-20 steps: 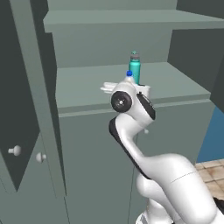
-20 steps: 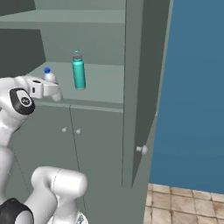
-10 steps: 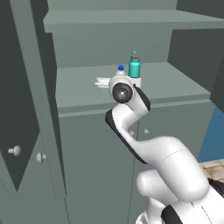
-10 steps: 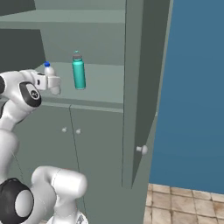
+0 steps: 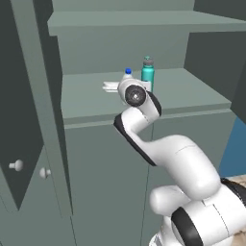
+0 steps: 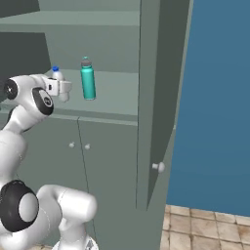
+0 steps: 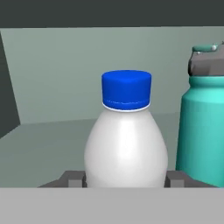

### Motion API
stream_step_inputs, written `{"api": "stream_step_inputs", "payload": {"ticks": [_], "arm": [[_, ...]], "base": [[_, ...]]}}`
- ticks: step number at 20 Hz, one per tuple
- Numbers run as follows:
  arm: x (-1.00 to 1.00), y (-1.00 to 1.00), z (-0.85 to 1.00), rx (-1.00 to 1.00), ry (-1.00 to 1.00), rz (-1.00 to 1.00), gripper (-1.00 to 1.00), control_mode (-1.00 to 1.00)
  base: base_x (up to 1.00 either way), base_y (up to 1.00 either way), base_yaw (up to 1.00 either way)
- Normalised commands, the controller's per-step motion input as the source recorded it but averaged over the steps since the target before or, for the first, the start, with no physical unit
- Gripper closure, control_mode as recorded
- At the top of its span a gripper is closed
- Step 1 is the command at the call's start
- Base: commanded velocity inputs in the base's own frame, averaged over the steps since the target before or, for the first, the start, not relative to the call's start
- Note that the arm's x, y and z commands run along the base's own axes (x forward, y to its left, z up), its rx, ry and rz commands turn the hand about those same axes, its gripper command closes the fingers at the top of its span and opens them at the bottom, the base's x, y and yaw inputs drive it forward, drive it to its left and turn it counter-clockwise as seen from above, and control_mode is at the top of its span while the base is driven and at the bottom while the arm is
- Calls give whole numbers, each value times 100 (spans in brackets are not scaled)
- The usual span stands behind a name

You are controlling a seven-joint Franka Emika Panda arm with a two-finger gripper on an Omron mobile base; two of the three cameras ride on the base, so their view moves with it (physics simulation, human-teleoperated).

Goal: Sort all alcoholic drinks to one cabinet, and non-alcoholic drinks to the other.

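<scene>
A white plastic bottle with a blue cap [image 7: 127, 140] stands upright between my fingertips [image 7: 72, 179], and my gripper [image 7: 126, 180] is shut on its lower body. From the base it shows over the cabinet shelf [image 5: 192, 93] as the white bottle [image 5: 127, 73] [image 6: 56, 73], held by the gripper [image 5: 124, 84] [image 6: 61, 88]. Close beside it stands the teal bottle with a grey cap [image 7: 203, 131] [image 5: 147, 72] [image 6: 88, 80], upright on the shelf, not touching it. Whether the white bottle's base rests on the shelf is hidden.
The cabinet's open doors flank the shelf: one at the left [image 5: 29, 120], one at the right [image 6: 156, 97] with a knob [image 6: 157, 167]. Another shelf [image 5: 144, 19] runs overhead. Closed lower doors with knobs [image 6: 78, 145] lie beneath. A blue wall [image 6: 219, 97] is at the right.
My gripper has carried the white bottle further in over the shelf, leftwards in the left base view, to beside the teal bottle. The teal bottle has not moved.
</scene>
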Motion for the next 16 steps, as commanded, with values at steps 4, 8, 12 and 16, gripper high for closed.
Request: {"api": "stream_step_inputs", "payload": {"ticks": [4,8,12,16], "arm": [[31,5,-20,1,0,3,100,-100],[30,14,-34,0,0,4,100,-100],[29,15,-41,0,0,5,100,-100],[21,10,-44,0,0,5,100,-100]], "base": [[0,0,0],[0,0,0],[0,0,0],[0,0,0]]}}
